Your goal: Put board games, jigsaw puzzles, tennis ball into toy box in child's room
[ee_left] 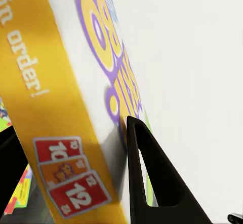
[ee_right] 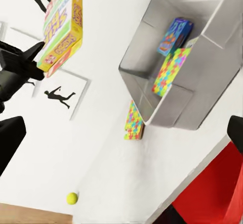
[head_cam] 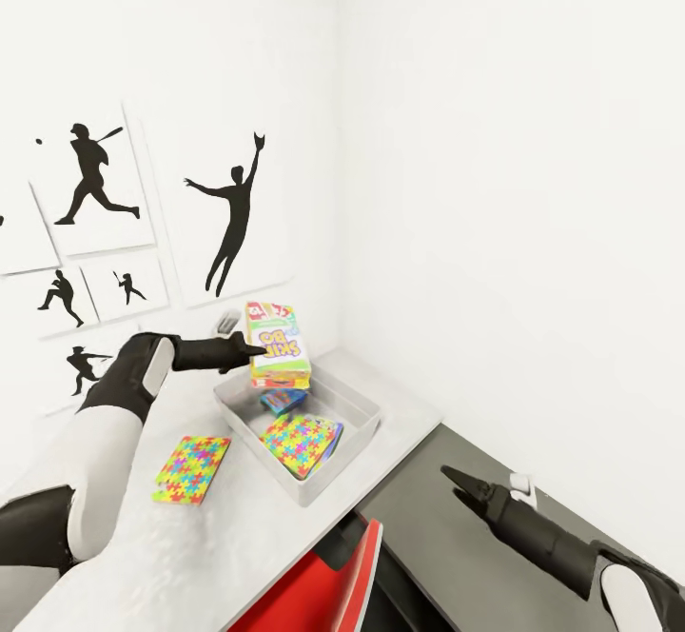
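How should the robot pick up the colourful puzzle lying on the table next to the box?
The flat, multicoloured jigsaw puzzle box lies face-up on the white table, left of the grey toy box. Probably best to come from above with an open hand and pinch its two long thin edges, since its flat top offers nothing to grip.

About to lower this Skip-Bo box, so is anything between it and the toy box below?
Nothing visible blocks the drop. The left tool holds the Skip-Bo box above the open toy box, which already holds a jigsaw puzzle and a blue game box, with bare floor beside them.
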You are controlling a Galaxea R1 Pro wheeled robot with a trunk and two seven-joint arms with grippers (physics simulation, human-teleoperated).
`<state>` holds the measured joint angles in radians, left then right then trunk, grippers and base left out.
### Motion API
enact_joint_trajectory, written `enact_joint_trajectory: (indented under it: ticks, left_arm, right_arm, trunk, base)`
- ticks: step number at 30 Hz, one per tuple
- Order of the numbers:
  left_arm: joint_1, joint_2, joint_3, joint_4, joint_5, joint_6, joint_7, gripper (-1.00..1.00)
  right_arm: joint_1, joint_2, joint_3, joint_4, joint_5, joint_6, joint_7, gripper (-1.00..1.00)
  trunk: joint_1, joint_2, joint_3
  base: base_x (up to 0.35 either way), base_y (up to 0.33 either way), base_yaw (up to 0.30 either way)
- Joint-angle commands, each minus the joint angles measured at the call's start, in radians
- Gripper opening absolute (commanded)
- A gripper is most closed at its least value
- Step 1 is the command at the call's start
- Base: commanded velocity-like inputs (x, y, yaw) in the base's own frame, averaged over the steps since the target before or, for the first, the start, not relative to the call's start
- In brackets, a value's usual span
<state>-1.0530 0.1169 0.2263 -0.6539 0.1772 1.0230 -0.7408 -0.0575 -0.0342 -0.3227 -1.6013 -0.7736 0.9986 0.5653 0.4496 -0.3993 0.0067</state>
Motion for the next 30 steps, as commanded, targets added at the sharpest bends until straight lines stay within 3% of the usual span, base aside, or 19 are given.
enact_joint_trajectory:
  ticks: [1,4,6,8,10,15,20,24,28,30]
  left_arm:
    - [-0.004,-0.009,0.016,0.001,0.002,0.005,0.023,-1.00]
    - [-0.008,-0.048,0.076,0.003,0.006,0.003,0.089,-1.00]
    - [-0.010,-0.080,0.137,0.006,0.007,-0.009,0.140,-1.00]
    - [-0.010,-0.103,0.168,0.011,0.008,-0.042,0.159,-1.00]
    - [-0.009,-0.132,0.201,0.048,0.009,-0.118,0.174,-1.00]
    - [-0.009,-0.152,0.223,0.180,0.011,-0.261,0.180,-1.00]
    - [-0.007,-0.203,0.229,0.235,0.013,-0.373,0.182,-1.00]
    - [0.000,-0.237,0.249,0.272,0.013,-0.451,0.182,-1.00]
    - [0.001,-0.246,0.258,0.365,0.012,-0.588,0.187,-1.00]
    - [0.001,-0.247,0.260,0.387,0.013,-0.622,0.199,-1.00]
  right_arm:
    - [-0.007,-0.014,-0.002,0.000,0.005,0.015,0.002,1.00]
    - [-0.013,-0.041,-0.005,0.000,0.006,0.027,-0.044,1.00]
    - [-0.014,-0.048,-0.007,0.001,0.005,0.029,-0.087,1.00]
    - [-0.013,-0.050,-0.014,0.001,0.002,0.030,-0.099,1.00]
    - [-0.011,-0.051,-0.026,0.001,-0.003,0.035,-0.099,1.00]
    - [-0.007,-0.051,-0.073,0.001,-0.007,0.036,-0.057,1.00]
    - [-0.006,-0.042,-0.133,0.001,-0.007,0.029,0.031,1.00]
    - [-0.007,-0.040,-0.137,0.001,-0.007,0.016,0.051,1.00]
    - [-0.008,-0.040,-0.138,0.001,-0.008,0.026,0.060,1.00]
    - [-0.008,-0.041,-0.139,0.001,-0.008,0.031,0.071,1.00]
  trunk:
    - [0.000,-0.001,0.000]
    - [0.000,-0.001,0.000]
    - [0.000,-0.001,0.000]
    - [0.000,-0.001,0.000]
    - [0.000,-0.001,0.000]
    - [0.000,-0.001,0.000]
    - [0.000,-0.001,0.000]
    - [0.000,-0.001,0.000]
    - [0.000,-0.001,0.000]
    - [0.000,-0.001,0.000]
  base:
    - [0.000,0.000,0.000]
    - [0.000,0.000,0.000]
    - [0.000,0.000,0.000]
    - [0.000,0.000,0.000]
    - [0.000,0.000,0.000]
    - [0.000,0.000,0.000]
    - [0.000,0.000,0.000]
    - [0.000,0.000,0.000]
    - [0.000,0.000,0.000]
    - [0.000,0.000,0.000]
